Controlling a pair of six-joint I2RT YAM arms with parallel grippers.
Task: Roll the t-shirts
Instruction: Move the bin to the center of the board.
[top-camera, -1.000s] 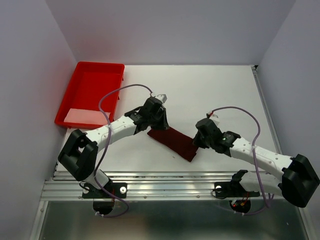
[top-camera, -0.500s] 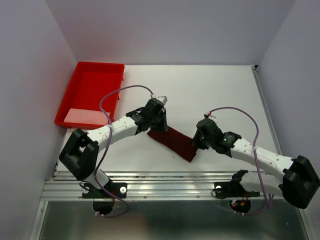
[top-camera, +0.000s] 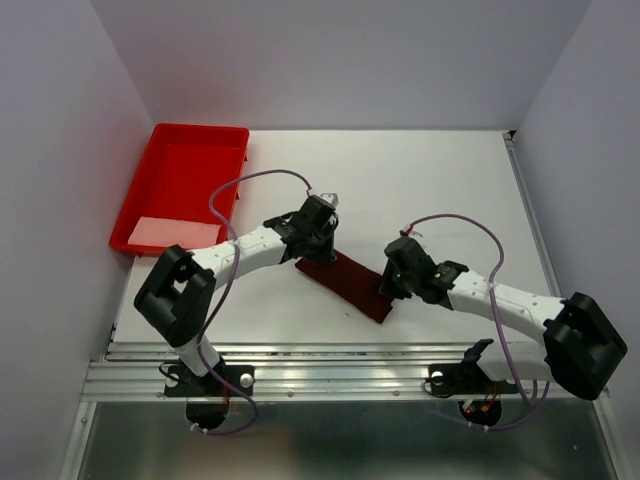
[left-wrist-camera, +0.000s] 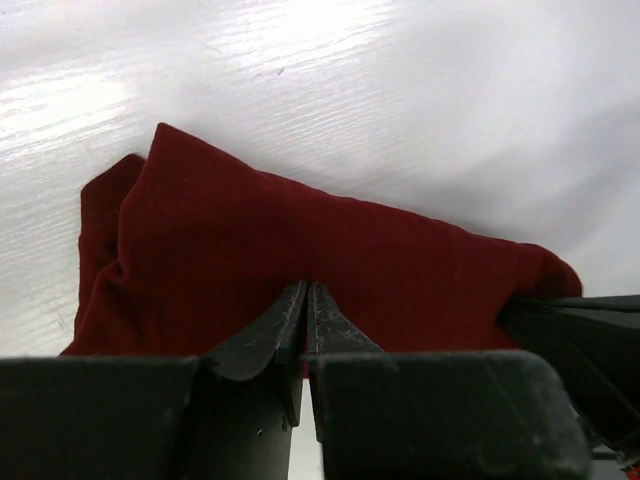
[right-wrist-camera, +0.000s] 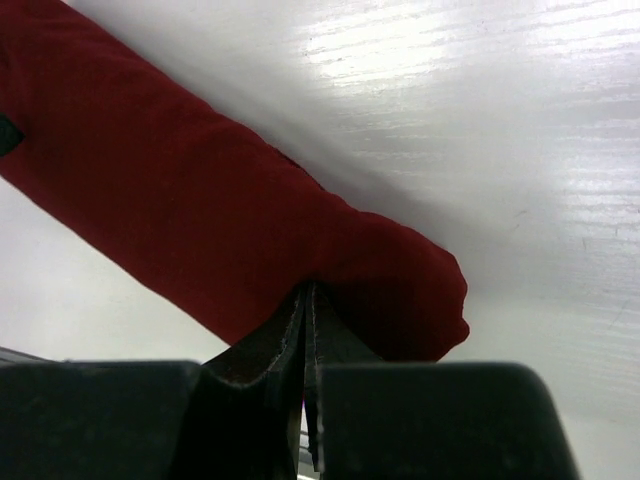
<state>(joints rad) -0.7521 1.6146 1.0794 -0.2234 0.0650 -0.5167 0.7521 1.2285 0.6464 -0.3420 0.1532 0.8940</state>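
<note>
The dark maroon t-shirt (top-camera: 345, 285) lies on the white table as a narrow folded band running from upper left to lower right. My left gripper (top-camera: 311, 256) is at its upper left end, with its shut jaws on the cloth. In the left wrist view the tips (left-wrist-camera: 307, 287) meet on the t-shirt (left-wrist-camera: 330, 240). My right gripper (top-camera: 386, 290) is at the lower right end. In the right wrist view its shut jaws (right-wrist-camera: 308, 288) are on the rolled t-shirt (right-wrist-camera: 200, 210), and the cloth puckers at the tips.
A bright red plastic tray (top-camera: 160, 140) stands at the back left with a pale pink sheet (top-camera: 165, 233) in its near end. White walls close in on three sides. A metal rail (top-camera: 320, 375) runs along the near table edge.
My right gripper has shifted a little left and down onto the shirt's lower right end. My left gripper has edged slightly lower. The shirt has barely moved.
</note>
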